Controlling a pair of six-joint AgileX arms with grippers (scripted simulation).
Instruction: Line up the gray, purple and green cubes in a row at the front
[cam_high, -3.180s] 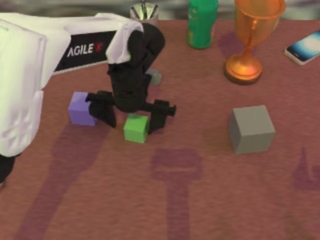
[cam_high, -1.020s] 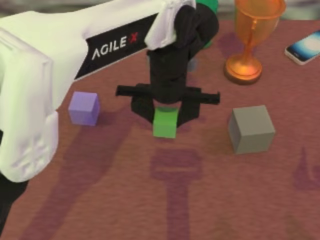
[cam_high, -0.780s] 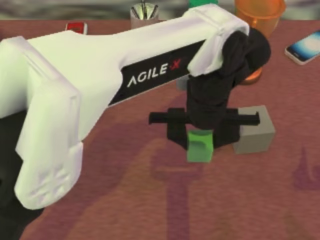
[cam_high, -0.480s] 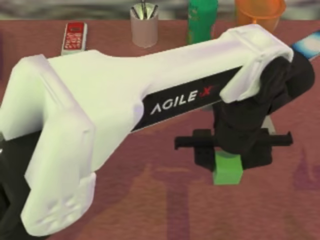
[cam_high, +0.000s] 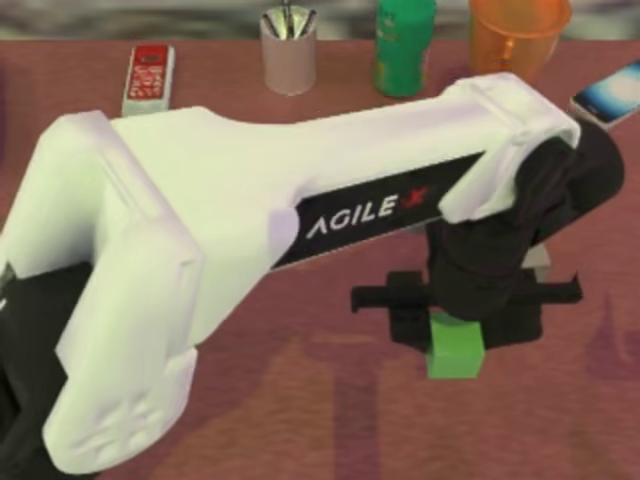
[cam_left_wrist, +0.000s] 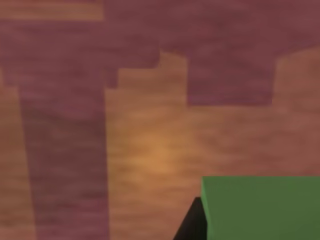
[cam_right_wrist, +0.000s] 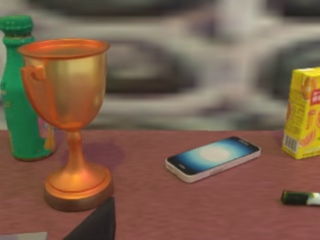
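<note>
Green cube (cam_high: 455, 346) clamped in my left gripper (cam_high: 464, 330), right of the table's middle toward the front.
My left arm reaches across from the left, fingers pressed on the cube's sides; the gray cube (cam_high: 540, 256) is almost wholly hidden behind the gripper, only its edge showing. The purple cube is out of sight under the arm. My right gripper does not show; its wrist camera faces an orange trophy (cam_right_wrist: 70, 120) and a phone (cam_right_wrist: 213, 158).
</note>
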